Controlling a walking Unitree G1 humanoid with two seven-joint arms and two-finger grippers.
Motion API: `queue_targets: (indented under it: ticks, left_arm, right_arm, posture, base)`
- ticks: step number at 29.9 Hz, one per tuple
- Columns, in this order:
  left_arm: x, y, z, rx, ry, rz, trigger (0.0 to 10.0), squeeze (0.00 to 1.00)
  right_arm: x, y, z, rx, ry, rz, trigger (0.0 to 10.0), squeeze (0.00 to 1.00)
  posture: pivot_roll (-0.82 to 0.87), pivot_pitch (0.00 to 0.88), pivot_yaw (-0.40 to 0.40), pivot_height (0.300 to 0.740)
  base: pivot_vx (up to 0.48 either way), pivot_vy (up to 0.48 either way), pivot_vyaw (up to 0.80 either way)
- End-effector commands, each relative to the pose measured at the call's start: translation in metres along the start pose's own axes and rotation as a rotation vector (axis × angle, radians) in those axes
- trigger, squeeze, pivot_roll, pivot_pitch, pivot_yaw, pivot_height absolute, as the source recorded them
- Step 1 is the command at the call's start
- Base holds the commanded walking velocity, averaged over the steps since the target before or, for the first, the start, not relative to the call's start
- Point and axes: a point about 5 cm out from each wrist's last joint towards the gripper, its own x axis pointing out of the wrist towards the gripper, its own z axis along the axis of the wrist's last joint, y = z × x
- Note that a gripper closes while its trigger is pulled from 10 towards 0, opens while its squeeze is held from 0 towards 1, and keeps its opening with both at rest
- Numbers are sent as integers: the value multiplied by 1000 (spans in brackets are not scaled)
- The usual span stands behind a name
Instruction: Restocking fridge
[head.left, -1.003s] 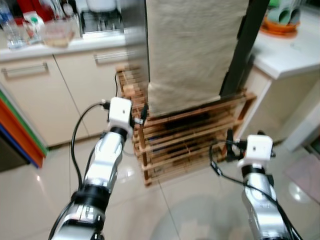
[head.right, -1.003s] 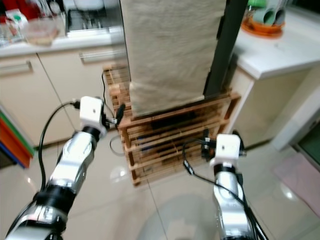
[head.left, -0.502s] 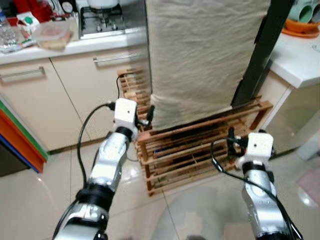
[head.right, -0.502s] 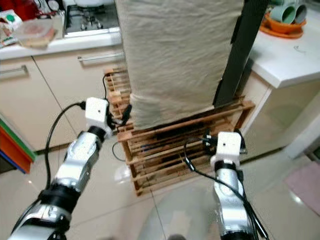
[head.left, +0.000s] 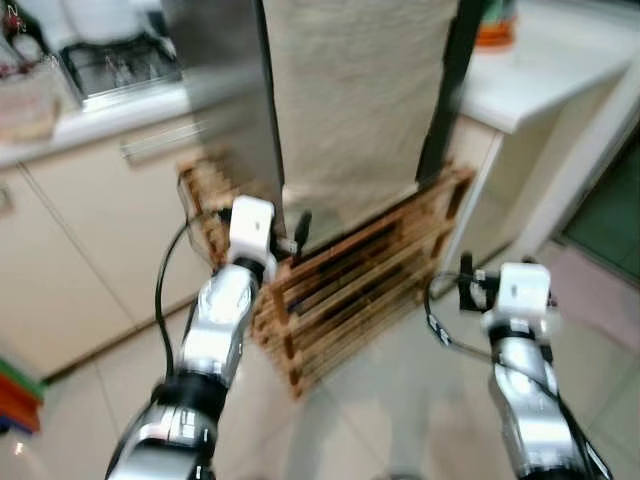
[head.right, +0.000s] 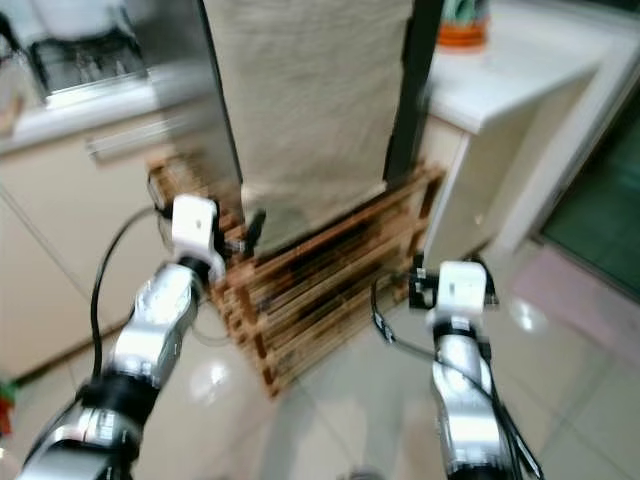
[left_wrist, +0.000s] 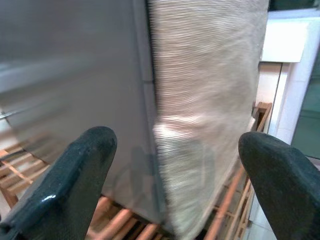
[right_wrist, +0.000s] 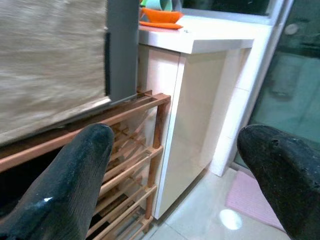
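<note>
Beige cloth (head.left: 350, 90) hangs over wooden rack (head.left: 360, 280); left pincer (left_wrist: 165, 190), right pincer (right_wrist: 170, 185) both spread wide, empty.

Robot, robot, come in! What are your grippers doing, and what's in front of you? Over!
Left gripper open, nothing held. Right gripper open, nothing held. Cloth-covered fridge ahead, doors not opened. Wooden rack under it, near both grippers.

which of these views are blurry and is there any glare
Both eye views are motion-smeared: the wooden rack and cloth-draped fridge lose their edges. Left wrist view: the cloth streaks sideways, though the fingers stay sharp. Right wrist view is sharpest on the white counter, with a small light reflection on the floor tile.
</note>
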Motion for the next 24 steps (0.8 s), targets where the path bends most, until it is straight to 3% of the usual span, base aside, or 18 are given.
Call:
queue_targets:
  ticks: [1,5,10,15,17,24]
  left_arm:
    - [-2,9,-1,10,5,22,10000,0]
    - [-4,8,1,39,-15,14,10000,0]
    - [-4,-1,11,71,-51,-57,10000,0]
    - [-4,-6,24,74,-112,-113,10000,0]
    - [-6,-11,34,16,-178,-156,10000,0]
    - [-9,-18,46,-17,-229,-203,10000,0]
  right_arm:
    - [3,6,10,17,-46,-6,10000,0]
    - [3,2,19,10,-89,-48,10000,0]
    - [3,-7,30,15,-104,-149,10000,0]
    - [5,-3,44,10,-159,-135,10000,0]
    - [6,0,41,-1,-148,-123,10000,0]
    - [6,3,37,-17,-128,-111,10000,0]
  posture:
    - [-145,0,31,727]
    - [-146,0,30,727]
    - [-142,0,29,727]
    - [-142,0,27,727]
    - [-141,0,28,727]
    - [-132,0,24,727]
  base:
    - [0,480,-675]
    - [0,480,-667]
    - [0,0,0]
    - [0,0,0]
    - [341,0,0]
    - [480,0,0]
